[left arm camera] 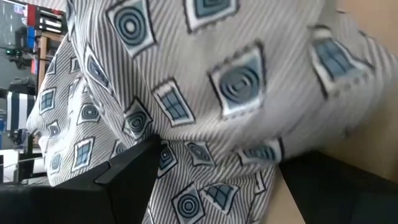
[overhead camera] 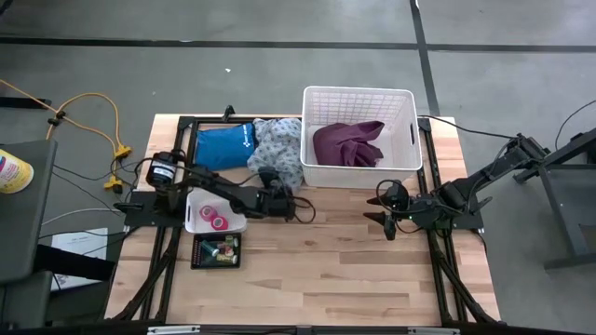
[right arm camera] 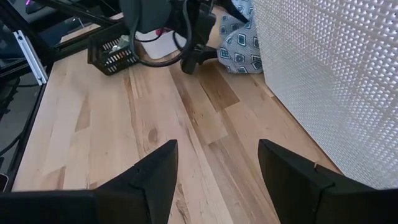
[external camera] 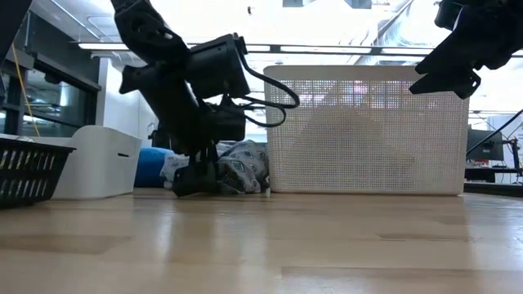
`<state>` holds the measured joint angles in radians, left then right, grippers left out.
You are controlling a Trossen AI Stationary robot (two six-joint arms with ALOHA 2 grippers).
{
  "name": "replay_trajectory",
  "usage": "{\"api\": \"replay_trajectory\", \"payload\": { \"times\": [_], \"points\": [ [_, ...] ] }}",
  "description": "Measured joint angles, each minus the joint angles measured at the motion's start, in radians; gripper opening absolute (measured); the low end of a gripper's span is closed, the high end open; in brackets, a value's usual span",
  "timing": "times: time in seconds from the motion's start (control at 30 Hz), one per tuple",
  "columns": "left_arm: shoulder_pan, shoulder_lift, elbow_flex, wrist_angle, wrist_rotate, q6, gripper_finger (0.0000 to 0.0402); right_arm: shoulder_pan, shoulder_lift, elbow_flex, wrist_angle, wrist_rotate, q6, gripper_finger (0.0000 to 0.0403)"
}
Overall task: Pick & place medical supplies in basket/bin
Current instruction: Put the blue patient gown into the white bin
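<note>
I have the left pincer [overhead camera: 282, 205] down at the grey-patterned garment [overhead camera: 279, 149], its jaws wide around a fold but not yet closed, just left of the basket [overhead camera: 410, 140]. Next I judge: pinch, lift over the wall beside the maroon cloth [overhead camera: 349, 144]. The right pincer [overhead camera: 386, 219] hovers open, empty. Blue pack [overhead camera: 222, 146], tray [overhead camera: 193, 219] and crate [overhead camera: 200, 256] sit near.
</note>
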<state>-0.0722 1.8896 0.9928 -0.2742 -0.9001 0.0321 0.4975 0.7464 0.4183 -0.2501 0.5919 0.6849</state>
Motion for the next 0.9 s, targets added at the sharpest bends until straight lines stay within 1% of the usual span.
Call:
{"api": "replay_trajectory", "payload": {
  "times": [0.17, 0.3, 0.43, 0.5, 0.6, 0.9],
  "points": [
    [0.022, 0.001, 0.0, 0.026, 0.006, 0.047, 0.0315, 0.0, 0.0, 0.0, 0.0, 0.0, 0.0, 0.021],
    [0.024, 0.001, 0.0, 0.027, 0.008, 0.051, 0.0314, 0.0, 0.0, 0.0, 0.0, 0.0, 0.0, 0.021],
    [0.024, 0.002, 0.0, 0.027, 0.011, 0.054, 0.0299, 0.0, 0.0, 0.0, 0.0, 0.0, 0.0, 0.021],
    [0.025, 0.002, 0.0, 0.027, 0.015, 0.055, 0.0281, 0.0, 0.0, 0.0, 0.0, 0.0, 0.0, 0.021],
    [0.025, 0.002, -0.001, 0.027, 0.015, 0.055, 0.0243, 0.0, 0.0, 0.0, 0.0, 0.0, 0.0, 0.021],
    [0.025, 0.002, -0.001, 0.026, 0.014, 0.054, 0.0102, 0.0, 0.0, 0.0, 0.0, 0.0, 0.0, 0.021]
  ]
}}
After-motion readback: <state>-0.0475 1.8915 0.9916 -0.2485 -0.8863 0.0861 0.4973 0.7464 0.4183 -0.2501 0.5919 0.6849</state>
